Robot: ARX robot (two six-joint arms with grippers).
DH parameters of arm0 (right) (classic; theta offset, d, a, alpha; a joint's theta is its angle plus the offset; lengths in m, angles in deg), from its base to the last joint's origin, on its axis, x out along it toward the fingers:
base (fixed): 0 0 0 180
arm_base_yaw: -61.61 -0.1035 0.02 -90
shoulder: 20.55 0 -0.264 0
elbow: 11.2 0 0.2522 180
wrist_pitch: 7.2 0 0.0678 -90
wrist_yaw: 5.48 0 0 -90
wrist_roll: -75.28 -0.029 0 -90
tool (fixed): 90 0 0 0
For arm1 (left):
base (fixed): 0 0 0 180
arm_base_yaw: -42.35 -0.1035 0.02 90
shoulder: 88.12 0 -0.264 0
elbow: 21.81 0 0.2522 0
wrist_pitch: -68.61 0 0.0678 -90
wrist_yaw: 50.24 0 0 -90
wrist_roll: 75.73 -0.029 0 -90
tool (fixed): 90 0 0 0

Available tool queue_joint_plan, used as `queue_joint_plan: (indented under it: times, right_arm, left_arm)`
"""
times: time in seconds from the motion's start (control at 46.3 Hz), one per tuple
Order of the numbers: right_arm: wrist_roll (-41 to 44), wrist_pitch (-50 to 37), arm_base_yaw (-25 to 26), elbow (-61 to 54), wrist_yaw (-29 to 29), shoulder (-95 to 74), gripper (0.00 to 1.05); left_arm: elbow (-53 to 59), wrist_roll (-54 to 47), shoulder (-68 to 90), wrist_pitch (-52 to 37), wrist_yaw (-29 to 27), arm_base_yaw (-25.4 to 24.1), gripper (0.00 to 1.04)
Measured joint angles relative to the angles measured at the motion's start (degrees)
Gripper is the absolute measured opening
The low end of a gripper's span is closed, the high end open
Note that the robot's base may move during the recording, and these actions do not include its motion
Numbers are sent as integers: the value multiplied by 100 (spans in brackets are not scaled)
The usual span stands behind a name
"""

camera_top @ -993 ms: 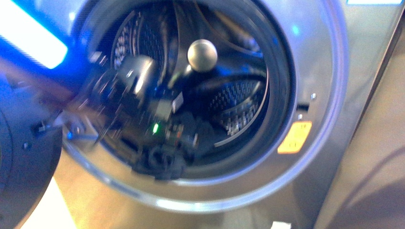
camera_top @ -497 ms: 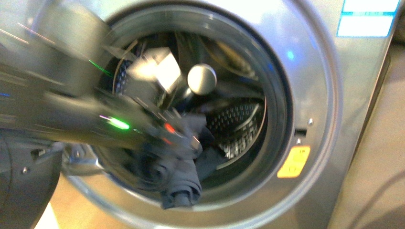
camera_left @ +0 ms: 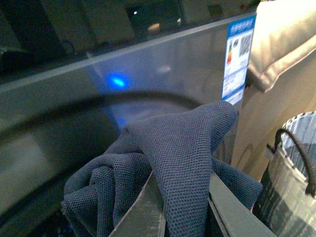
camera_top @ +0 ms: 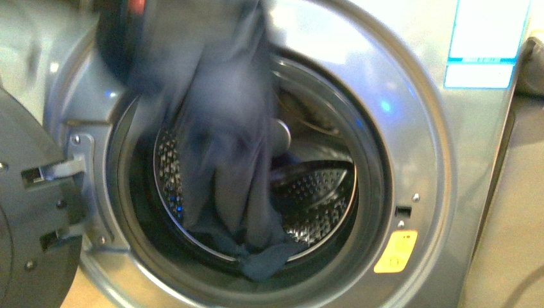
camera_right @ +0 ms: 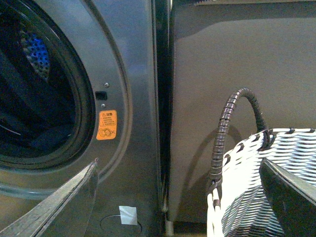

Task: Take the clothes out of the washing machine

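The clothes (camera_left: pixel 182 148) are a soft matte knit, with a fine mesh texture up close. The washing machine (camera_top: pixel 417 128) front looks like satin silver-grey metal. Its drum (camera_top: pixel 314 192) is shiny perforated steel and the gasket (camera_top: pixel 378 167) dull dark rubber. The basket (camera_right: pixel 256 163) is slightly glossy woven strips.

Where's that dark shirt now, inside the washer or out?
Mostly out: the clothes hang from the left gripper before the washing machine opening, bottom end down at its gasket.
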Motion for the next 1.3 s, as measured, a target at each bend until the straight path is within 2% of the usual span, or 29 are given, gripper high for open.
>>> queue_joint_plan:
  times: [0.151,0.281,0.518,0.993,1.187,1.295]
  right_arm:
    - [0,0,0,0,0,0,97]
    - [0,0,0,0,0,0,97]
    - [0,0,0,0,0,0,97]
    - [0,0,0,0,0,0,97]
    - [0,0,0,0,0,0,97]
    - [0,0,0,0,0,0,97]
  left_arm:
    - [-638,22,72,105,-249,605,11]
    - [-1250,-15,214,249,-535,1408,11]
    - [-1971,-179,404,599,-822,2365,11]
    - [-2402,-120,560,850,-883,2551,11]
    - [-3261,-197,881,1202,-1054,2656,11]
    - [-3993,-223,1187,1349,-1189,2524,11]
